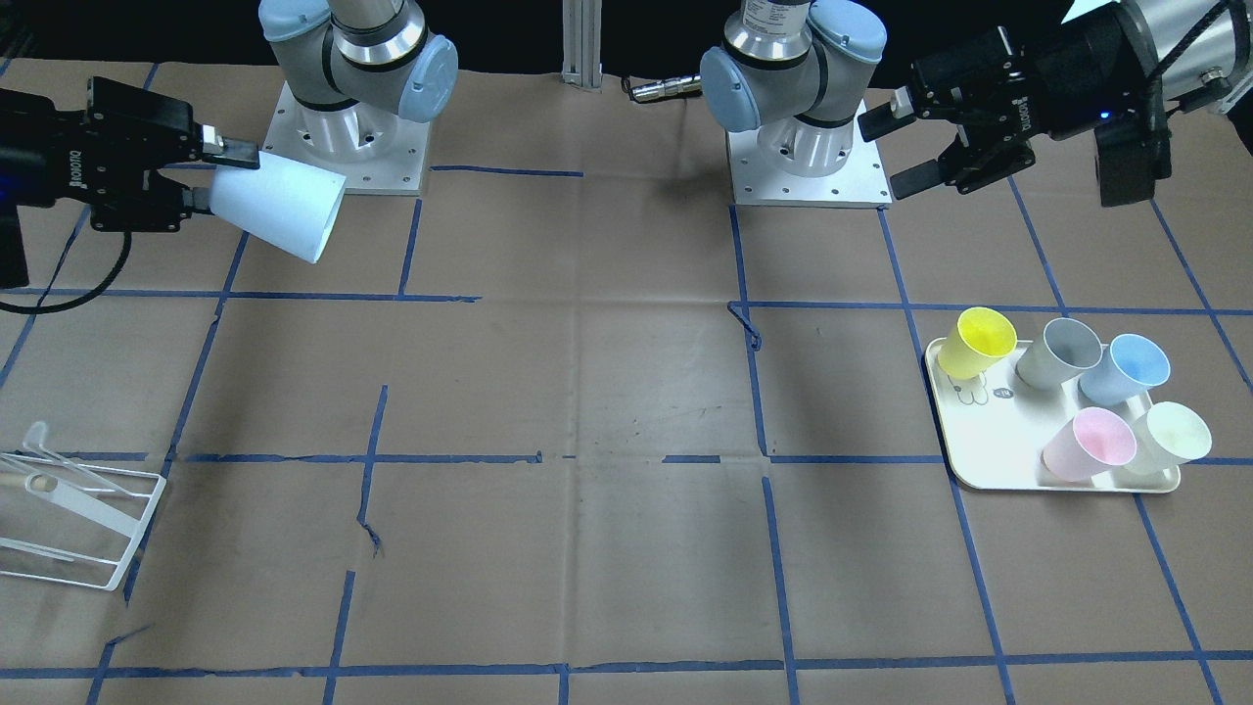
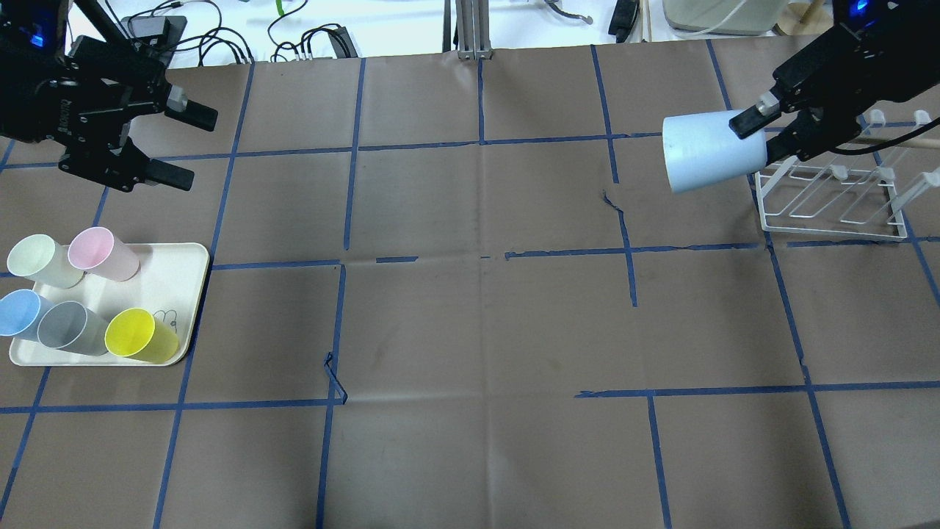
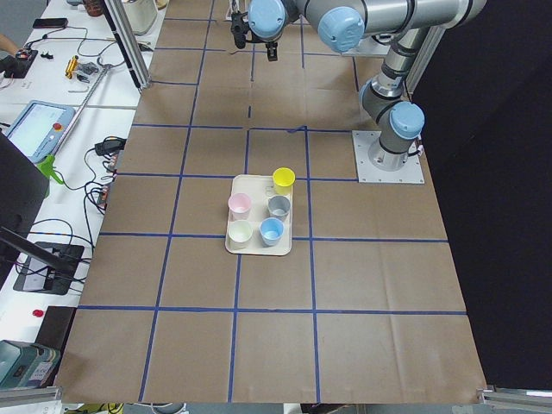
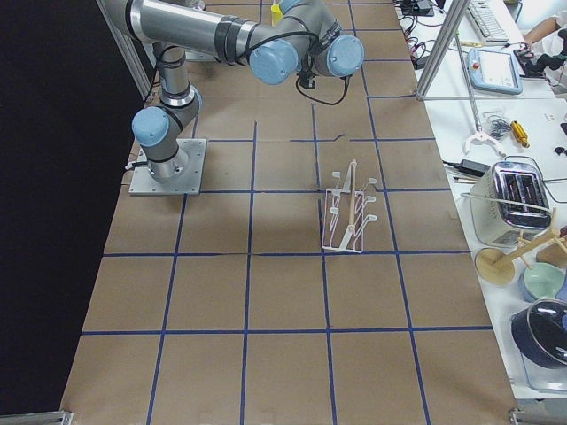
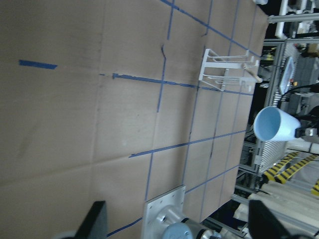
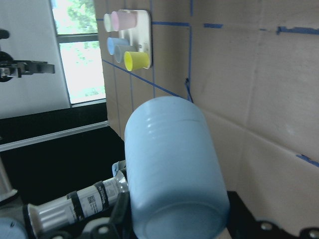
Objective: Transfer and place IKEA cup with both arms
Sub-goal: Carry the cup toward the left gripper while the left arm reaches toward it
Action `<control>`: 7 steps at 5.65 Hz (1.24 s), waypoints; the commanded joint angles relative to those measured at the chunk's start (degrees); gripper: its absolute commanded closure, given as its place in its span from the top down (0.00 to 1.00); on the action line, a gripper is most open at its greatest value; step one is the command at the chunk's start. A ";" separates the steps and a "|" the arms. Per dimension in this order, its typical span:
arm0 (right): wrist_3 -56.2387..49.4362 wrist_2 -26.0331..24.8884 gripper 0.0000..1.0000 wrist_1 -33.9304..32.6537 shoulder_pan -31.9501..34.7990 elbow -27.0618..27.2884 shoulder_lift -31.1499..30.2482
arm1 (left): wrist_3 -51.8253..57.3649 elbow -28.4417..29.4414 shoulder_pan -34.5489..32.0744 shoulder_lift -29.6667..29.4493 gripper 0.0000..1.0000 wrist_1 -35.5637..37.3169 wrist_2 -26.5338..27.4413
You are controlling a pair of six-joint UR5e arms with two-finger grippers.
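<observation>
Clamping the IKEA cup [image 2: 709, 150] at its base, the right gripper [image 2: 760, 138] holds it sideways, the rack [image 2: 830, 233] well below; the left gripper [image 2: 192, 147] gapes empty. Bring the cup to the left gripper before releasing.

– What lies under me?
– A surface [image 2: 470, 330] in brown paper, squared off with blue tape [image 2: 481, 141].
– And around it?
– At twelve o'clock overhead, a white bench [image 2: 404, 22] strewn with cables [image 2: 294, 51], and an aluminium post [image 2: 470, 29]. Behind me, a black backdrop [image 3: 500, 216]. My right wrist view catches a bright window [image 6: 79, 64] at ten o'clock.
</observation>
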 commanded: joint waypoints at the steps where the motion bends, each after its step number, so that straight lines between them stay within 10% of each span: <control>1: -8.52 7.29 0.42 4.85 2.21 1.70 2.55 | 4.56 -2.92 0.04 -0.02 1.00 -0.68 -10.06; 7: -16.98 33.58 0.39 7.85 18.90 9.00 2.20 | 5.35 -7.76 -11.47 -6.42 1.00 13.43 -26.32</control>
